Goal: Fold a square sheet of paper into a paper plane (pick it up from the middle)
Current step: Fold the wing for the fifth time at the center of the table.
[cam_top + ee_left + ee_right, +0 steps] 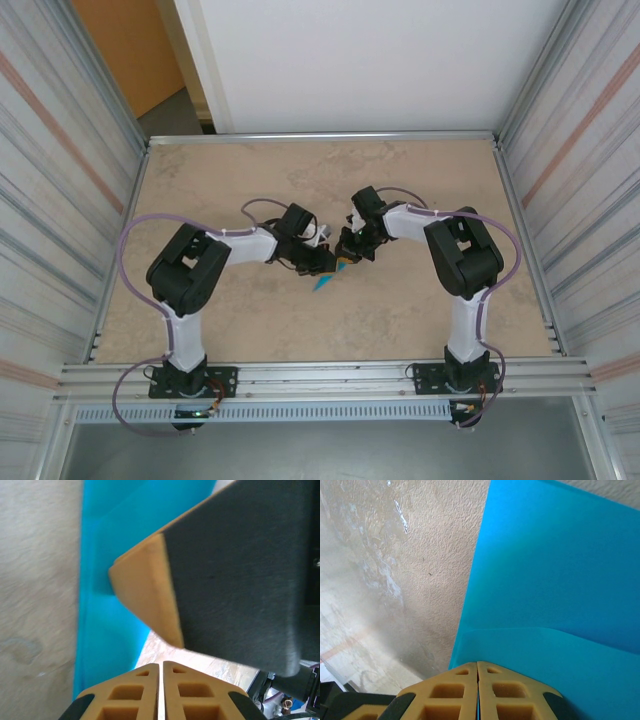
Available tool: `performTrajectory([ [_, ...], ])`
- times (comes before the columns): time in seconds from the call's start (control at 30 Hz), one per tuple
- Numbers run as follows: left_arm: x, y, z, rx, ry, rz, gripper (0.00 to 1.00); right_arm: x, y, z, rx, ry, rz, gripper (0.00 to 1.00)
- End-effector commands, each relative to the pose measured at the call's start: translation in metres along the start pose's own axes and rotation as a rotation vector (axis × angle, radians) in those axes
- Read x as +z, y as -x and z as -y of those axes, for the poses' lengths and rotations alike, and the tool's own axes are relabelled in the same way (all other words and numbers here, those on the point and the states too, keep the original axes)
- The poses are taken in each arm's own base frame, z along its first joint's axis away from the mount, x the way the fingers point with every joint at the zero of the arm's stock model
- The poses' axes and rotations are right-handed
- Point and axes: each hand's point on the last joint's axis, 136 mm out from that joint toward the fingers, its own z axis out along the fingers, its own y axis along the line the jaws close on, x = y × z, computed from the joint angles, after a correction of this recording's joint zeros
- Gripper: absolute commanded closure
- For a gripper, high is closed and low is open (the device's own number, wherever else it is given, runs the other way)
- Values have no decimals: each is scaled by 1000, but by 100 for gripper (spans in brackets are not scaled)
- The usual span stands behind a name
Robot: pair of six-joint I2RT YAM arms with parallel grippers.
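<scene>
- Over the middle of the beige stone-patterned table [420,180], the thin turquoise-blue paper sheet [326,281] is held between both arms, with one pointed corner hanging toward the table's near edge.
- In the right wrist view the right gripper [477,662] has its jaws pressed together on the sheet. A folded layer lies flat just beyond them, so it is pinching the paper.
- The left gripper [161,664] also has its jaws closed, right at the sheet's edge. Whether paper sits between them I cannot tell.
- The step in hand looks like setting a fold. It is best done by holding one pinch fixed and drawing the other along the crease in a straight line, without twisting, since paper this thin will buckle or tear.
- One orange finger [145,590] of the right gripper sits very near the left wrist camera, so the two grippers have little clearance over the table's middle, and any move should pull them apart, not across each other.
- Bare table lies on every side of that middle. The corrugated metal walls [60,200] at the table's sides and the aluminium rail [320,378] at its near edge are well apart from the grippers.
</scene>
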Motion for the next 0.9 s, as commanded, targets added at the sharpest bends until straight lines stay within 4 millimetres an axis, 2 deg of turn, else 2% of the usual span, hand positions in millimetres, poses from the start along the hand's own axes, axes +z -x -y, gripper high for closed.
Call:
performTrajectory([
  [0.0,5,-2,-4,18,14,-26,90,30,-21,71,84,-227,-69,93],
  [0.3,9,-27,-32,-15,90,-82,96,33,-25,86,106,-273,-93,93],
  [0.57,-3,-50,-42,-22,125,-124,100,34,-29,101,112,-333,-115,94],
  [0.87,-16,-68,-53,-28,154,-165,100,35,-32,104,110,-347,-125,94],
])
